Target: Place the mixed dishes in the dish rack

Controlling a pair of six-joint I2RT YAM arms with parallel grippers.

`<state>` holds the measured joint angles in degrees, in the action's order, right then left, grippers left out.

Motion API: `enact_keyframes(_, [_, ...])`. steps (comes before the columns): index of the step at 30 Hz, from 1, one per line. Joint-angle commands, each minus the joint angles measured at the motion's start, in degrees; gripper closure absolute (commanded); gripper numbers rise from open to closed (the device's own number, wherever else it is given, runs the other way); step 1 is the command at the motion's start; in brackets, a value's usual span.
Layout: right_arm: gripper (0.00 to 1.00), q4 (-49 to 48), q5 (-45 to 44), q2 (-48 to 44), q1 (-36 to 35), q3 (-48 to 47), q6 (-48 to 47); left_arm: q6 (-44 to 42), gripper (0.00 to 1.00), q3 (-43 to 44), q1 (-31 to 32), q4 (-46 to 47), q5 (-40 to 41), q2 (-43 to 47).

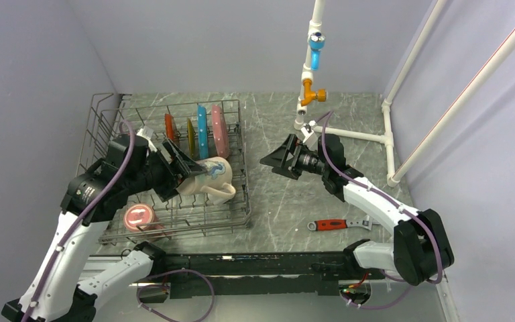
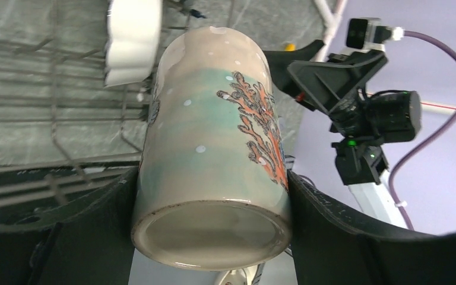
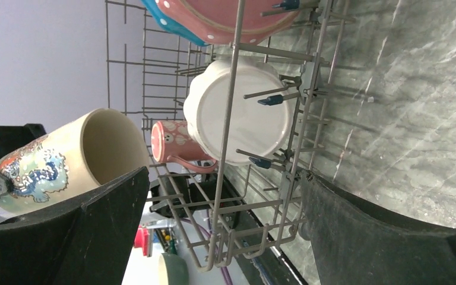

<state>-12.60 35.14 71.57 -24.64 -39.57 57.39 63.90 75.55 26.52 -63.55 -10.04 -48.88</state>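
My left gripper (image 1: 186, 166) is shut on the cream cup (image 1: 214, 171), which has a coral and teal pattern, and holds it on its side over the dish rack (image 1: 239, 201). In the left wrist view the cup (image 2: 214, 148) fills the jaws, base toward the camera. The white scalloped bowl (image 1: 220, 192) stands just below the cup. The red-brown plate (image 1: 169, 127), blue plate (image 1: 202, 131) and pink scalloped plate (image 1: 219, 129) stand upright between the tines. The pink mug (image 1: 139, 218) sits at the rack's near left. My right gripper (image 1: 278, 159) is open and empty, right of the rack.
A red-handled wrench (image 1: 335, 224) lies on the table near the right arm's base. A white pipe frame (image 1: 349, 134) with blue and orange fittings stands at the back right. Grey walls close in on the left, back and right.
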Motion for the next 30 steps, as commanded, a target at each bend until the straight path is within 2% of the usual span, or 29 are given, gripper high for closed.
enact_keyframes(1, [0.01, 1.3, -1.9, -1.0, 0.3, -1.9, -2.3, 0.0, 1.0, 7.5, -0.3, -7.8, 4.2, 0.3])
enact_keyframes(7, [0.02, 0.8, -1.2, 0.3, 0.2, -1.8, -1.8, -1.2, 1.0, 11.9, -0.4, -17.6, 9.7, -1.4])
enact_keyframes(16, [0.02, -0.2, -1.5, 0.6, 0.3, -0.5, -1.3, 1.2, 1.0, 14.2, -0.4, -26.2, 13.5, -3.6])
enact_keyframes(30, [0.02, -3.0, 0.1, 2.3, 0.5, 1.2, 0.0, 11.3, 1.0, 9.0, -0.4, -26.4, 18.3, -5.4])
